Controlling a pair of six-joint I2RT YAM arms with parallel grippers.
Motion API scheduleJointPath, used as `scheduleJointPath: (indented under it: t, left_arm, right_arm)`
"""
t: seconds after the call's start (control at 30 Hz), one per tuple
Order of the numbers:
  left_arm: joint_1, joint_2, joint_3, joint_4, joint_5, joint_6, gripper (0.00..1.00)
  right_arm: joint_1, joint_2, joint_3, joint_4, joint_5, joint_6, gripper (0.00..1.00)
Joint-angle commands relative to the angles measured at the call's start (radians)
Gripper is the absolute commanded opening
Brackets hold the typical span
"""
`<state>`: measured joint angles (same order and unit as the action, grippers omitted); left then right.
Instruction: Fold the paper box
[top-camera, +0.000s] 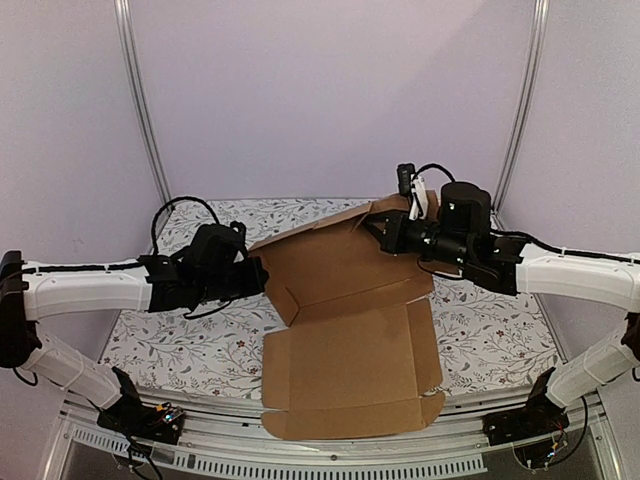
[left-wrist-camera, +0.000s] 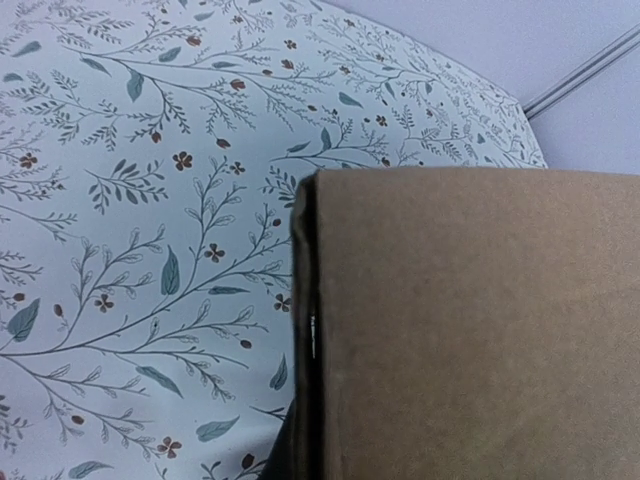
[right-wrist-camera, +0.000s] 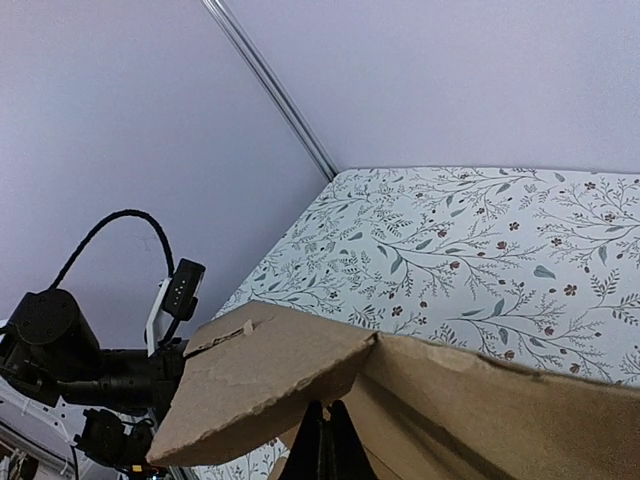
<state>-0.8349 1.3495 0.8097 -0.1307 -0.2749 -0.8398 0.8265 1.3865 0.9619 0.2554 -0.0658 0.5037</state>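
The plain brown, die-cut corrugated cardboard paper box (top-camera: 350, 360) is lying open on the white, leaf-printed table (top-camera: 480, 340). Its flat base panel is sitting nearest the arm bases, and its front flap is reaching out past the table's near edge. Low side flaps are lying along the base panel's left and right sides.

Beyond the base, across a crease running left to right, the box's raised panel (top-camera: 330, 260) is tilting up off the table, long axis also left to right. The two arms are meeting it from opposite ends. The black left hand (top-camera: 258, 275) is touching the panel's left edge, close to the crease. In its wrist view the cardboard (left-wrist-camera: 480, 330) is filling the lower right, so I cannot tell whether that hand is spread or pinching.

The black right hand (top-camera: 385, 228) is sitting at the panel's far right corner, the highest and farthest part of the box. In its wrist view its fingers (right-wrist-camera: 325, 430) are looking pressed together under the torn cardboard edge (right-wrist-camera: 270, 380), with no cardboard between them.

The panel is lying between the hands, rightward from the left one and leftward from the right. The left hand is nearer the crease. Any further folding is probably going to hinge about that crease.
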Motion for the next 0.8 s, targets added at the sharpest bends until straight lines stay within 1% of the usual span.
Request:
scheduleJointPath:
  t: [0.0, 0.13, 0.27, 0.4, 0.47, 0.63, 0.77]
  left_arm:
    - [0.071, -0.037, -0.063, 0.089, 0.115, -0.045, 0.00]
    - [0.135, -0.068, -0.099, 0.154, 0.173, -0.062, 0.00]
    - [0.186, -0.093, -0.116, 0.172, 0.214, -0.071, 0.00]
    - [0.230, -0.115, -0.143, 0.206, 0.266, -0.092, 0.00]
    - [0.251, -0.123, -0.158, 0.222, 0.316, -0.106, 0.00]
    - [0.287, -0.140, -0.188, 0.274, 0.402, -0.133, 0.00]
    - [0.298, -0.167, -0.200, 0.285, 0.432, -0.135, 0.00]
  right_arm:
    - [0.014, -0.049, 0.027, -0.037, -0.043, -0.044, 0.00]
    - [0.016, -0.088, 0.015, -0.099, -0.073, -0.097, 0.00]
    - [0.018, -0.150, -0.011, -0.146, -0.115, -0.158, 0.00]
    - [0.017, -0.249, -0.050, -0.198, -0.192, -0.245, 0.00]
    - [0.018, -0.303, -0.074, -0.225, -0.219, -0.297, 0.00]
    - [0.017, -0.450, -0.143, -0.291, -0.171, -0.371, 0.00]
    - [0.017, -0.510, -0.164, -0.329, -0.150, -0.422, 0.00]
